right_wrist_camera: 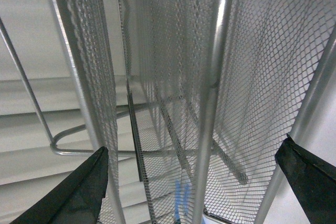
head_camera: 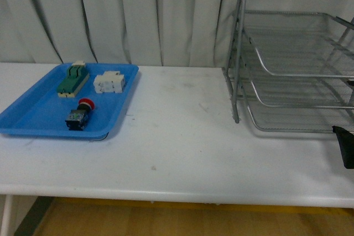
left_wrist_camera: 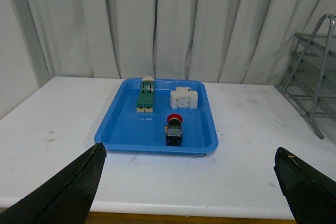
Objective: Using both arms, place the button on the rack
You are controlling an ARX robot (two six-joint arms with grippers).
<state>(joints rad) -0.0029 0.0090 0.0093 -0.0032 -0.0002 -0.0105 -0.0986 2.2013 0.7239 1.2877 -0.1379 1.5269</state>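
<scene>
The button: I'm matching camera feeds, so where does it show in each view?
Front view: button in the blue tray, near its front rim, picture's left.
Left wrist view: in that tray, near picture centre.
Right wrist view: not in it.
Shared landmark: the rack, in all three.

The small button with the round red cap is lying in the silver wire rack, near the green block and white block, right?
No. The small red-capped button lies in the flat blue plastic tray, not the silver wire-mesh rack, near the green-beige block and white block. The front view shows it.
</scene>
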